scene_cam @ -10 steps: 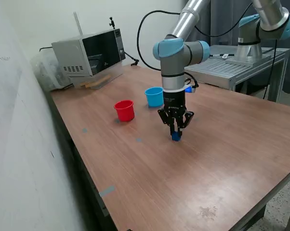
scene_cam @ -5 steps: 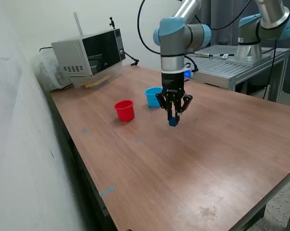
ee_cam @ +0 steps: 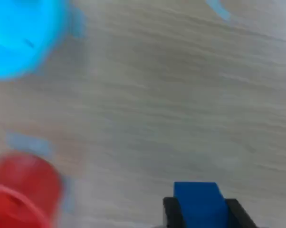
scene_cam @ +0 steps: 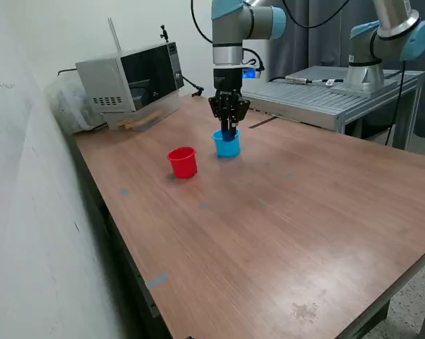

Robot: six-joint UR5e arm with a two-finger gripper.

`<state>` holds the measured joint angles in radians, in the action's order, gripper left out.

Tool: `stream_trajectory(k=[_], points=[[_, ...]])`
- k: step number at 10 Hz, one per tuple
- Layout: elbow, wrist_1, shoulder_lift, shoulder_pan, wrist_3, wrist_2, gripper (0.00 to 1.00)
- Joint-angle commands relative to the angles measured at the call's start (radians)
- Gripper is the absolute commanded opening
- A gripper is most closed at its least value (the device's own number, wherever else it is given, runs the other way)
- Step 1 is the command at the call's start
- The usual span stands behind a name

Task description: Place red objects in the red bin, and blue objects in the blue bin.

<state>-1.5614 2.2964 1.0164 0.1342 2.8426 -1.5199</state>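
Note:
My gripper hangs high in front of the light blue cup, the blue bin, near the table's far side. It is shut on a dark blue cube, which the wrist view shows clamped between the two black fingers. In the exterior view the cube shows just at the cup's rim. The red bin, a red cup, stands to the exterior view's left of the blue one. Both cups appear blurred in the wrist view: blue bin, red bin. No red cubes are in view.
A microwave sits at the table's far corner on the exterior view's left. A second robot arm stands on a metal bench at the back right. Small tape marks dot the wooden table.
The arm has lifted the blue cube off the table's middle and carried it back and toward the exterior view's left, closer to the blue cup but not yet above it.

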Motion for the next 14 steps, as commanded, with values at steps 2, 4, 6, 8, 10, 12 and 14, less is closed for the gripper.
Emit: stream_trajectory(k=[2,4,6,8,10,12,14], points=[[-0.109,-0.002,0.068,0.222,-0.034,-0.003,0.0],[-0.144,0.0,0.08,0.223,-0.04,-0.006,0.0],[-0.176,0.0,0.08,0.21,-0.04,-0.006,0.0],[-0.201,0.0,0.109,0.205,-0.04,-0.006,0.0],[-0.206,0.0,0.117,0.208,-0.042,-0.006,0.0],[-0.206,0.0,0.117,0.214,-0.042,-0.006,0.0],[-0.207,0.0,0.117,0.216,-0.042,-0.008,1.0]])
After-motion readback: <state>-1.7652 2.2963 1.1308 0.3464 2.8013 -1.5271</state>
